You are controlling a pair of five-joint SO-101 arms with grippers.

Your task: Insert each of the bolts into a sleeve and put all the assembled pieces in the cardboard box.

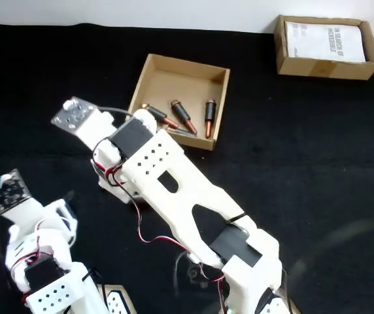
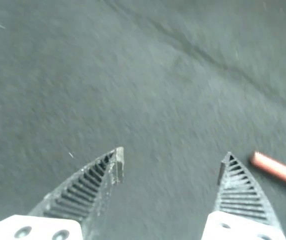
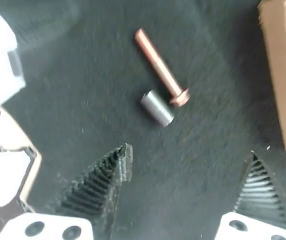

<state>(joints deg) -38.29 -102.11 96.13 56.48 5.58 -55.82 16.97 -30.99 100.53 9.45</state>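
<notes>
Nearest to me, my left gripper hangs over the black table with its jaws spread and nothing between them. The copper tip of the loose bolt lies just beside one jaw.

Farther out, my right gripper is also spread wide and empty. It hovers above that bolt and the loose grey sleeve. Both lie flat on the cloth beside the cardboard box, with the sleeve right against the bolt's head.

I judge the step in hand to be picking up this last pair. Because the two are so close, I should grip the bolt mid-shank, across its length and away from the head, so my jaws don't nudge the sleeve and set it rolling. Then my left gripper can take the sleeve by its sides, leaving the bore open and in line with the bolt's tip.

Three assembled pieces are already in the box.

Far right stands a second box holding a printed sheet; its print reads "IN SEARCH OF INCREDIBLE". I see no markings on the bolt or sleeve.
</notes>
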